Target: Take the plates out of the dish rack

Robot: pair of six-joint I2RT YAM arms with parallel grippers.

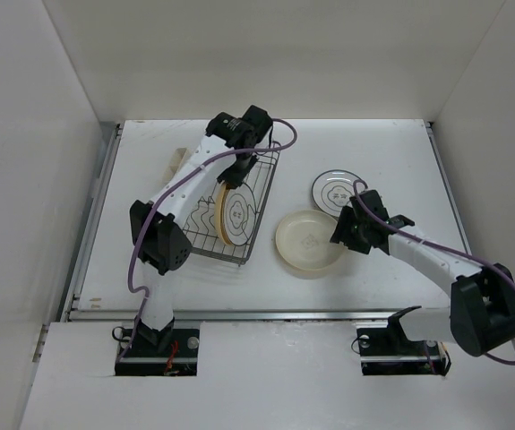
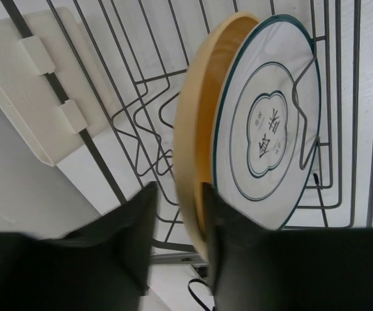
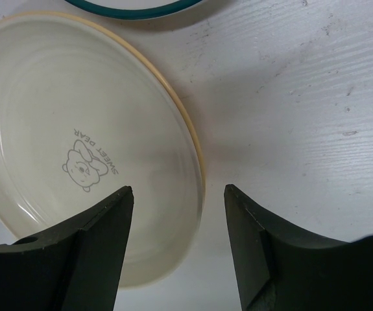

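Note:
The dish rack (image 1: 205, 235) stands left of centre and holds two upright plates, a yellow-tan plate (image 2: 194, 123) and a white plate (image 2: 274, 116) with a dark rim and centre drawing. My left gripper (image 1: 233, 170) reaches down into the rack. In the left wrist view, the left gripper (image 2: 178, 193) is open and straddles the yellow-tan plate's rim, with a gap on the left side. Another yellow-tan plate (image 1: 309, 242) and a white plate (image 1: 336, 188) lie flat on the table. My right gripper (image 3: 178, 214) is open and empty just above the flat yellow-tan plate's (image 3: 76, 129) rim.
A cream plastic clip (image 2: 40, 97) hangs on the rack's outer side, also seen from above (image 1: 178, 161). White walls close in the table on the left, back and right. The rack's wire wall (image 2: 342, 97) stands right behind the white plate.

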